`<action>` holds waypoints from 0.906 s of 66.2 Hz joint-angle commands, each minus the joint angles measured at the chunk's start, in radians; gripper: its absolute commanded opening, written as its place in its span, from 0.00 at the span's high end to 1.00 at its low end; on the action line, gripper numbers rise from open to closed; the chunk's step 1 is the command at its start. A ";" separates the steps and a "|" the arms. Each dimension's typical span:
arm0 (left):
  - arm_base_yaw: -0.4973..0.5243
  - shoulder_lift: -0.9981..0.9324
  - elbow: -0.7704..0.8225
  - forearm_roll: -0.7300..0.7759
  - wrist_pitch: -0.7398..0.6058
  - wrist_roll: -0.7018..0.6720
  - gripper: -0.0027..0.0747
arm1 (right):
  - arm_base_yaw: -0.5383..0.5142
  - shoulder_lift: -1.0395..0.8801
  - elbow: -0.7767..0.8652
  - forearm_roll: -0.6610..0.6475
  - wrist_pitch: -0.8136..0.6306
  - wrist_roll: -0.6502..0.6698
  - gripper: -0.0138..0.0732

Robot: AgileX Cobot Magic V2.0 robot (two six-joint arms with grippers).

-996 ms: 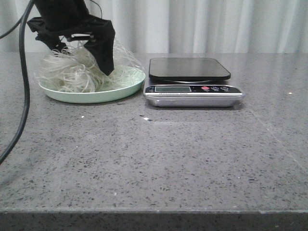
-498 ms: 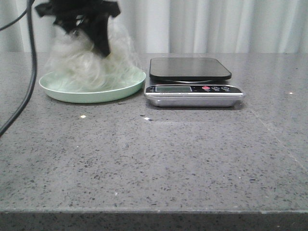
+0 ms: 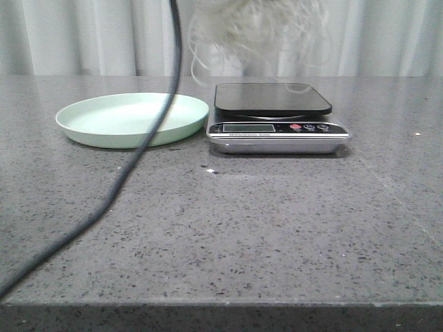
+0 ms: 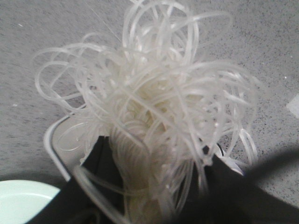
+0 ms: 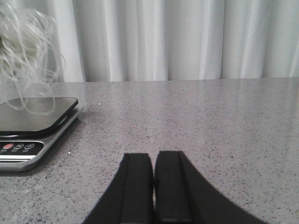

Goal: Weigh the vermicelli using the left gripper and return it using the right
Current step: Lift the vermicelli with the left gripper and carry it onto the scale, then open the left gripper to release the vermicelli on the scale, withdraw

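The vermicelli (image 3: 257, 31) hung in the air above the scale (image 3: 277, 117), a loose tangle of pale loops, with the lowest stray strands dangling just over the dark weighing platform (image 3: 272, 98) but not clearly resting on it. From the left wrist view the left gripper (image 4: 145, 196) had its black fingers (image 4: 100, 163) closed around the stem of the bundle, the noodles fanning out away from them, and a corner of the scale showed directly beneath the mound. So the relation that mattered was a vertical one: the bundle sat below the left fingers and straight over the platform, and to my eye the next move called for little more than a lowering and a release. The mound looked wider than it was tall and fluffy at the edges, so some loops might well spill past the platform's rim. The green plate (image 3: 131, 119) stood bare beside the scale on the worktop (image 3: 228, 228), just off its left edge. A black cable (image 3: 149, 131) drooped across the front view in front of the plate. The right gripper (image 5: 153, 186) waited low over the worktop to the right of the scale, its 2 fingers pressed nearly together and holding nothing, well apart from the noodles but facing toward them.
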 commanded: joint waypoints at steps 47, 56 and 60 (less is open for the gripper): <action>-0.022 0.071 -0.323 0.000 0.157 -0.031 0.25 | -0.004 -0.015 -0.009 -0.002 -0.086 -0.006 0.63; -0.022 0.030 -0.371 0.046 0.194 -0.031 0.29 | -0.004 -0.015 -0.009 -0.002 -0.086 -0.006 0.63; -0.022 0.009 -0.371 0.081 0.199 -0.031 0.32 | -0.004 -0.015 -0.009 -0.002 -0.086 -0.006 0.63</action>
